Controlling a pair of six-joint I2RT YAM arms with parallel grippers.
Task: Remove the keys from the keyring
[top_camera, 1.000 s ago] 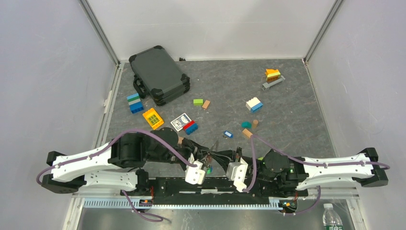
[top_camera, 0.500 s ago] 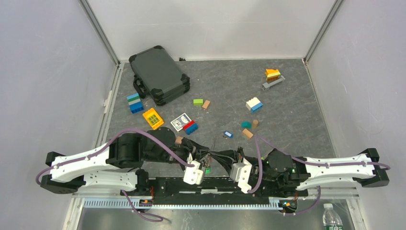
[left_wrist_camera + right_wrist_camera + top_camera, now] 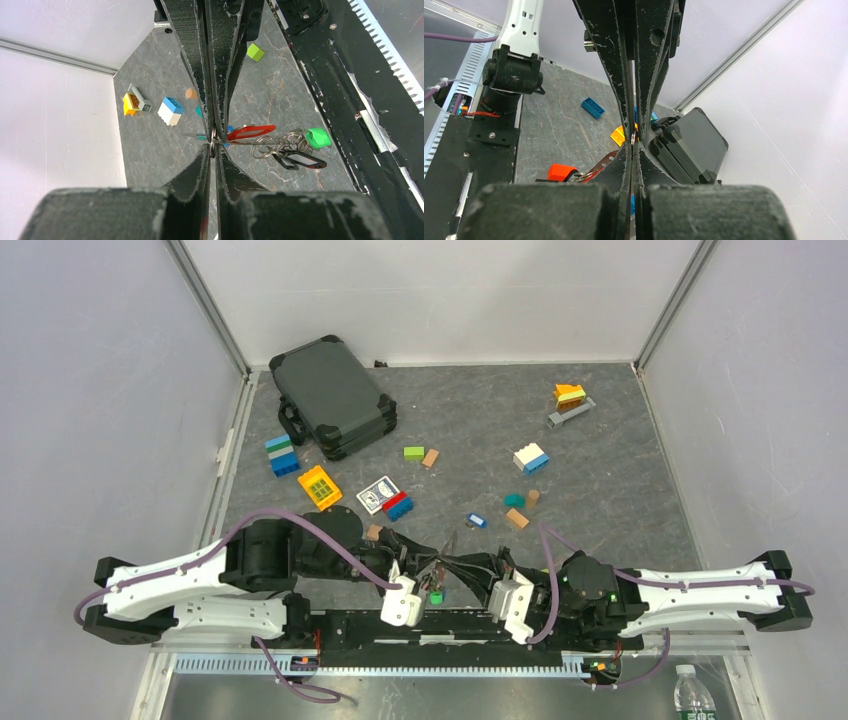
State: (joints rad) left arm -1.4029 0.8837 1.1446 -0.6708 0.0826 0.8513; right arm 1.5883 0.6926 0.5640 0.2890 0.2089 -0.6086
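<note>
My left gripper [image 3: 432, 574] is shut on the thin grey keyring [image 3: 213, 142], held high over the near table edge. The keys hang beside it on small rings [image 3: 280, 145]: a red head [image 3: 250, 132], a green head [image 3: 317, 137] and a black head [image 3: 300, 160]. The green head also shows from above [image 3: 437, 597]. My right gripper [image 3: 468, 568] faces the left one, shut on a thin metal piece of the same bunch [image 3: 632, 141]. A red head [image 3: 561, 172] hangs left of its fingers [image 3: 621, 165]. From above the arms hide most of the bunch.
A small blue-headed piece [image 3: 476, 520] lies on the table beyond the grippers. A black case [image 3: 330, 395] stands at the back left, and a card box [image 3: 376, 493] in the middle. Coloured blocks [image 3: 530, 458] are scattered about. A black rail [image 3: 450, 625] runs along the near edge.
Both wrists have drawn a little apart, the right one moving right. The bunch stays held between them.
</note>
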